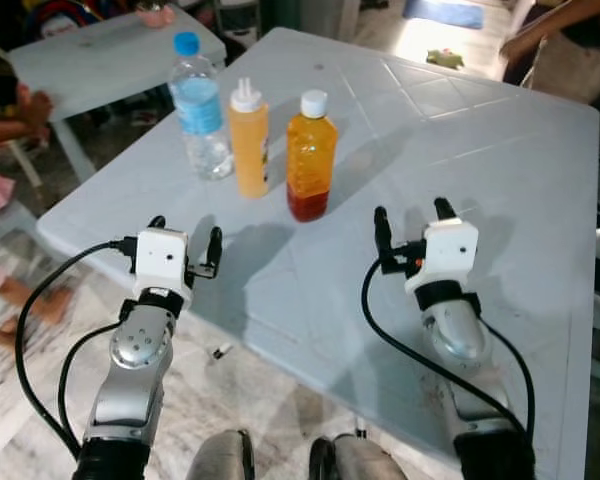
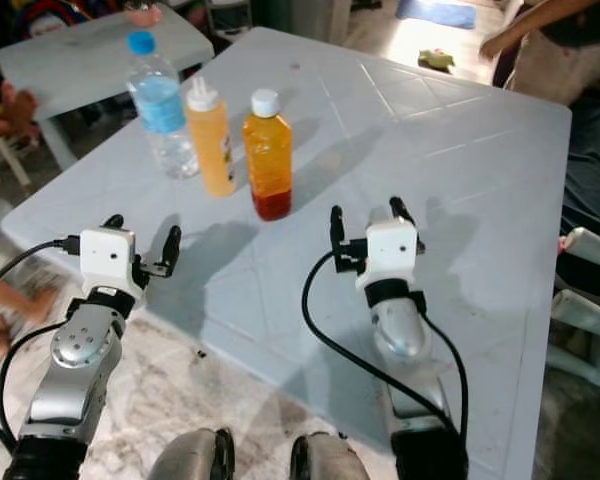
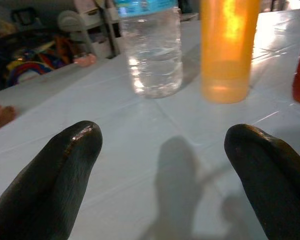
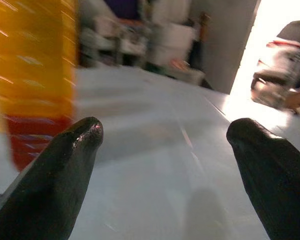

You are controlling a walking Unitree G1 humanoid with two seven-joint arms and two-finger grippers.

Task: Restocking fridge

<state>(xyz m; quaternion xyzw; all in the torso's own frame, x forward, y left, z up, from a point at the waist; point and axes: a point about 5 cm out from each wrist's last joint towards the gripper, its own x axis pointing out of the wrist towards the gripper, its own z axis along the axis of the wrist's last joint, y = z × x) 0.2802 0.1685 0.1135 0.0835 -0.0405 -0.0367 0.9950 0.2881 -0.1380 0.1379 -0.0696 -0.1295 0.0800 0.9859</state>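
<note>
Nothing is restocked yet, by the look of it: three bottles stand upright in a row on the pale bench point(image 1: 500, 170), and no fridge is anywhere to be seen. Taking the orange juice bottle point(image 1: 311, 155) as the marker, the yellow squeeze bottle point(image 1: 249, 138) stands just beside it on the robot's left, and the water bottle point(image 1: 200, 105) just beyond that one. The left pincer point(image 1: 185, 243) hovers at the bench's near edge, short of the juice bottle and to its left, fingers spread wide and holding nothing. The right pincer point(image 1: 412, 224) sits over the bench, short of the juice bottle and to its right, also wide open and empty. So every pick, the carry and the placing are all left to do, I judge. For room: bare bench lies between both pincers and the bottles, a clean run in. The bottles stand close together, so a reach for the middle one risks nudging its neighbours. A second table point(image 1: 110, 55) and a person's hand point(image 1: 515, 45) lie beyond the bottles.
</note>
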